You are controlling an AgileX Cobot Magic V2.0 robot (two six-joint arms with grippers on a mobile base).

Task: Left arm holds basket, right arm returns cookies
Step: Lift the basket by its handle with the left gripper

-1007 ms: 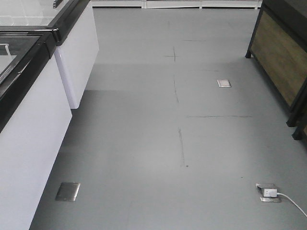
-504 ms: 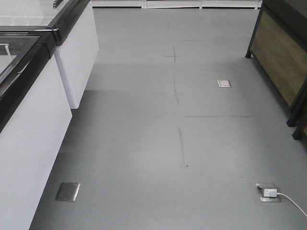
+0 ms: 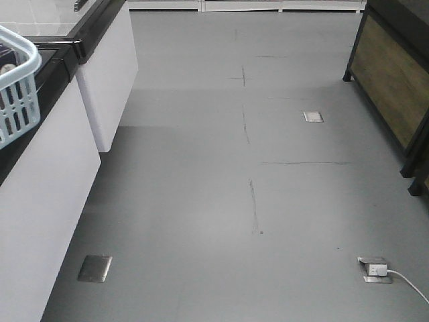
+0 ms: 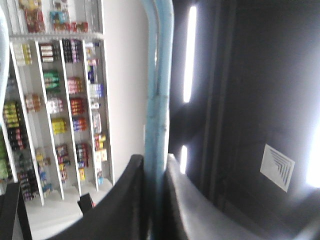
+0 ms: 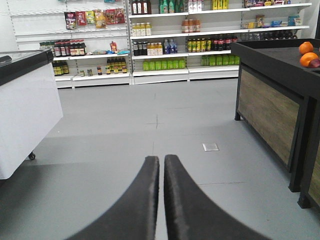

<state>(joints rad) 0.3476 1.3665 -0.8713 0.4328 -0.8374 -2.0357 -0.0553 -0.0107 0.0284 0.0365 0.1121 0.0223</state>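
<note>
1. My left jaws are clenched on the basket handle [image 4: 158, 90]. It is a pale blue hoop that rises from between them at 6 o'clock toward 12 o'clock in the left wrist view.
2. Beside that handle, at 9 o'clock, stand store shelves [image 4: 55, 100] packed with coloured packets. At 1 o'clock a long ceiling light [image 4: 189, 55] glows on a dark ceiling.
3. In the front view the light blue basket [image 3: 17, 94] shows at the 10 o'clock edge. Its slotted wall and rounded rim overlap the black-edged top of a white chest freezer [image 3: 40, 201]. I cannot tell if they touch.
4. A dark shape [image 3: 5, 59] sits inside the basket just under the rim. I cannot tell whether it is the cookies.
5. My right jaws are pressed together with nothing between them, held over the grey floor [image 5: 150, 115].
6. Past them, drink shelves [image 5: 175, 35] fill 12 o'clock, and a wood-panelled stand [image 5: 265, 110] at 3 o'clock carries oranges [image 5: 306, 53].
7. On the floor in the front view, a steel outlet plate [image 3: 94, 267] lies at 7 o'clock and a white plug [image 3: 375, 270] at 5 o'clock.
</note>
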